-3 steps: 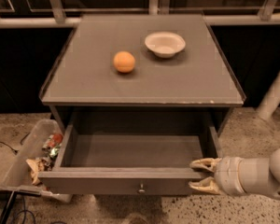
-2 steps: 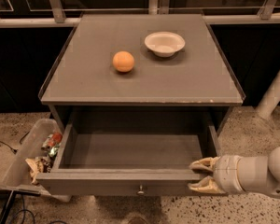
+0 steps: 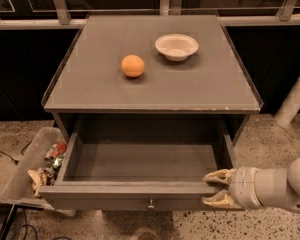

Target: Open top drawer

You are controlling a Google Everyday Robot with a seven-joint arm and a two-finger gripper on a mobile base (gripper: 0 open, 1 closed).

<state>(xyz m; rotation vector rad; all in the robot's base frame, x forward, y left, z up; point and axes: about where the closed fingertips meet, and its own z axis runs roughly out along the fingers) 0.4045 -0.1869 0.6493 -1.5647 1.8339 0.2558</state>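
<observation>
The top drawer (image 3: 140, 191) of the grey cabinet stands pulled far out toward me. Its plain grey interior shows and holds nothing. A small round metal knob (image 3: 151, 203) sits at the middle of its front panel. My gripper (image 3: 213, 187) comes in from the right on a white arm. It is at the right end of the drawer's front panel, with one tan finger (image 3: 219, 176) above the panel's top edge and the other in front of it, lower down. The fingers are spread apart.
An orange (image 3: 133, 65) and a white bowl (image 3: 176, 46) sit on the cabinet top (image 3: 90, 89). A clear bin (image 3: 25, 174) with wrappers stands on the floor at the left. Cables lie at the bottom left. A white pole (image 3: 295, 101) leans at the right.
The drawer has stayed where it was, and my gripper has opened at the panel's right end.
</observation>
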